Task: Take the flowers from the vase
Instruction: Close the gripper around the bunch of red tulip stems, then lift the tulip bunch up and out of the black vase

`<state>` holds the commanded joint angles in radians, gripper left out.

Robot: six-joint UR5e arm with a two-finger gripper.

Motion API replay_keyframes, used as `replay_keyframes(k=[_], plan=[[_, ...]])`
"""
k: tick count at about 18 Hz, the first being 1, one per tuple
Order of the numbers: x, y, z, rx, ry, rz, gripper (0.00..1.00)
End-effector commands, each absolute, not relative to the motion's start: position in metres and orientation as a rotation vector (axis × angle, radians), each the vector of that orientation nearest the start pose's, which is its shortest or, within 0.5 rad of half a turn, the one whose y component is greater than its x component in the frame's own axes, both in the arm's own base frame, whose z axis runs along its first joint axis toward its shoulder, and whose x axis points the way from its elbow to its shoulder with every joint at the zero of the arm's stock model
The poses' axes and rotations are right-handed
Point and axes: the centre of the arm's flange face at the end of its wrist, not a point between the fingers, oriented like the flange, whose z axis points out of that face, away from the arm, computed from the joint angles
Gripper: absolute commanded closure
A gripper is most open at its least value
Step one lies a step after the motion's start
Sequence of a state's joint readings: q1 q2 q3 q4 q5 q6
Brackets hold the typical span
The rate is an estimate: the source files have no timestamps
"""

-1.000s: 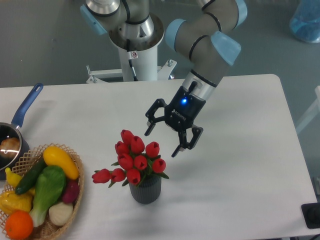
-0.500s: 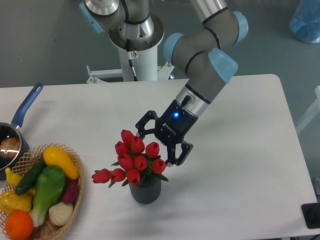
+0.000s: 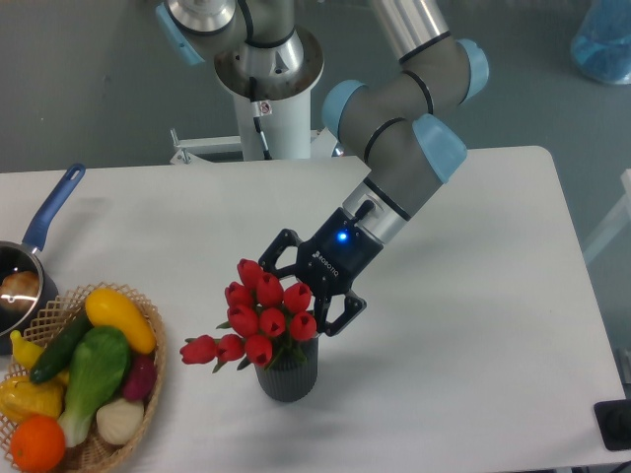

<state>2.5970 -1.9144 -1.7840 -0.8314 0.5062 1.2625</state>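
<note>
The gripper (image 3: 296, 293) stands with its two fingers spread wide, one black fingertip (image 3: 273, 248) at the upper back of the bunch and the other (image 3: 333, 320) at its right side, so that the upper right part of the tulip heads lies between them. The fingers have not closed on anything; whether a tip touches a bud cannot be told. A small blue light glows on the black gripper body just behind the fingers. The grey arm (image 3: 399, 148) with its pale blue joint caps slants down from the upper middle, where its white base column stands at the far edge of the table.

The flowers (image 3: 258, 313), a bunch of red tulip buds with small green leaves, sit in the vase (image 3: 288, 372), which is dark grey, ribbed and upright on the white table (image 3: 473, 325), near the front edge and a little left of centre. Two buds droop out low to the left of the vase mouth.

Well apart to the left, a wicker basket (image 3: 148, 379) holds a yellow squash, green vegetables, an orange and other produce. Behind it, at the left edge, stands a saucepan (image 3: 20, 281) with a blue handle pointing away.
</note>
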Motion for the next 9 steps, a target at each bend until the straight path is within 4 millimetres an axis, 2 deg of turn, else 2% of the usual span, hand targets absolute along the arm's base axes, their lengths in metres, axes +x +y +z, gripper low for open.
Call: replay_keyframes(k=[6,9], plan=[[-0.389,0.486,0.334,-2.048,0.346,-0.320,1.00],[-0.394,0.480,0.355,-2.017,0.278,-0.338,1.00]])
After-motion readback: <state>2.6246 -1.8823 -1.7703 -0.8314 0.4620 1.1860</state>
